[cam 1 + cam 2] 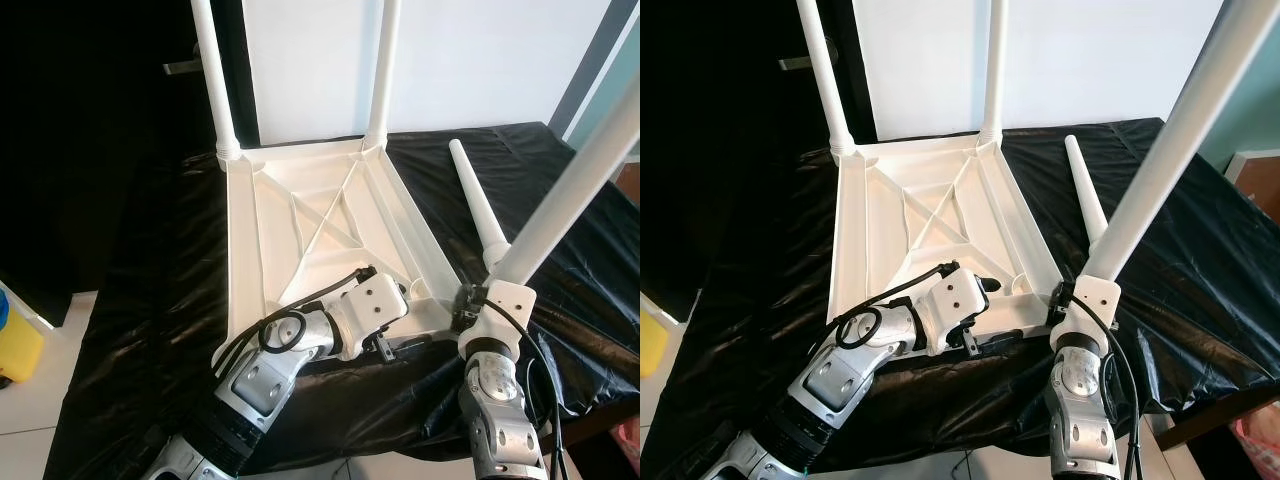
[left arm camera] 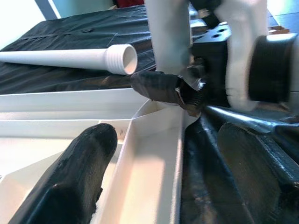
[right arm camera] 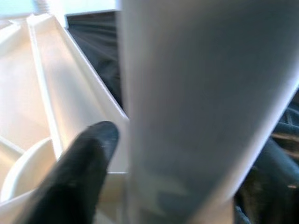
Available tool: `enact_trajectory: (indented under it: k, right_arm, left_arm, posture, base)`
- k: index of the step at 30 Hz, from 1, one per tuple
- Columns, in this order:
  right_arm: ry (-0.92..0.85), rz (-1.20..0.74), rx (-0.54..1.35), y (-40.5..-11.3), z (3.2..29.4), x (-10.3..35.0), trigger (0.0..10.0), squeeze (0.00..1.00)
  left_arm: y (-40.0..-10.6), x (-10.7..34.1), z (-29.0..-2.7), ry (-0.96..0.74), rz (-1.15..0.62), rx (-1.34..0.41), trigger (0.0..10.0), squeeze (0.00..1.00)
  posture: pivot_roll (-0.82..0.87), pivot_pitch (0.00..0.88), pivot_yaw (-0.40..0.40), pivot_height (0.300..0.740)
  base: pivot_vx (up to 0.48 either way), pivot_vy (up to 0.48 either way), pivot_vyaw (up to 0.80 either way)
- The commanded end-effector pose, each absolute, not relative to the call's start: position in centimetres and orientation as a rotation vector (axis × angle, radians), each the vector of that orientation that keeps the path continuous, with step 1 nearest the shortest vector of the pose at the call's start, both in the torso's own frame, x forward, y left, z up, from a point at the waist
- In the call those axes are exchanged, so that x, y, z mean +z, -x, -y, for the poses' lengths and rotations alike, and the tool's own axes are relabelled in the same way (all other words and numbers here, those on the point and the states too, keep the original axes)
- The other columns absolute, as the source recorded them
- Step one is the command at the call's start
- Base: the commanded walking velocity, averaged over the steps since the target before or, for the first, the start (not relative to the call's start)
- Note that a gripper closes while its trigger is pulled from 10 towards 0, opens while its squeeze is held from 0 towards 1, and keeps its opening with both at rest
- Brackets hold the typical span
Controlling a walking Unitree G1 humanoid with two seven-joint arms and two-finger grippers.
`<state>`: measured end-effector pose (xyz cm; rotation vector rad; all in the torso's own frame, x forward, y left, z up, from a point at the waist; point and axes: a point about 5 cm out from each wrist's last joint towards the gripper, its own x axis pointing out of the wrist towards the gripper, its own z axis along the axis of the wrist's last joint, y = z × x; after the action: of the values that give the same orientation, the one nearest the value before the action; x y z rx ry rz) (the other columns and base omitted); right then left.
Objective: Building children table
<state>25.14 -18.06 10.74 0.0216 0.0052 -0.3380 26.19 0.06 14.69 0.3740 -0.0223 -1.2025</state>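
The two upright white plastic legs (image 1: pixel 213 75) at the top of the head views run off the upper edge, and the tilted white leg (image 1: pixel 1160 165) held at the right leaves the upper right corner. Its lower end is hidden behind the right gripper (image 1: pixel 470 305). In the right wrist view that leg is a blurred grey-white column in the centre, covering the fingers (image 3: pixel 77 170) on one side.

It looks like a room in a home: a plain white wall (image 1: pixel 480 60), a pale tiled floor (image 1: pixel 30 410), and a tabletop under a black plastic sheet (image 1: pixel 150 330).
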Motion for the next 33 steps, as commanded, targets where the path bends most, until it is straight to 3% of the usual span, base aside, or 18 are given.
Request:
enact_trajectory:
  k: [1,7,8,18,25,33]
  right_arm:
    - [-0.026,0.026,-0.308,-25.0,17.8,11.1,10.0,1.00]
    - [-0.004,0.060,-0.244,-23.6,18.7,11.2,10.0,1.00]
    - [0.010,0.061,-0.232,-23.3,18.8,11.1,10.0,0.00]
    - [0.009,0.023,-0.173,-21.3,19.7,10.1,10.0,0.00]
    - [-0.005,-0.092,-0.141,-19.4,19.7,7.5,10.0,0.00]
    - [-0.026,-0.130,-0.127,-19.6,19.4,6.6,10.0,0.00]
  left_arm:
    - [-26.7,14.7,-0.6,-0.385,0.021,-1.184,10.0,0.00]
    - [-28.2,15.1,-2.1,-0.405,0.036,-1.113,10.0,0.00]
    - [-28.5,15.2,-2.4,-0.406,0.033,-1.096,10.0,0.00]
    - [-31.9,14.9,-5.8,-0.497,-0.058,-0.929,10.0,0.00]
    - [-35.3,14.5,-11.0,-0.669,-0.165,-0.703,10.0,0.00]
    - [-35.7,13.8,-12.2,-0.800,-0.197,-0.684,10.0,0.00]
  posture:
    - [-0.09,0.005,0.014,0.740]
    - [-0.08,0.008,0.012,0.740]
    - [-0.08,0.008,0.012,0.740]
    - [-0.07,0.015,0.020,0.740]
    - [-0.06,0.027,0.034,0.740]
    - [-0.05,0.033,0.041,0.740]
  base:
    - [0.000,0.000,0.00]
    - [0.000,0.000,0.00]
    - [0.000,0.000,0.00]
    - [0.000,0.000,0.00]
    - [0.000,0.000,0.00]
    - [0.000,0.000,0.00]
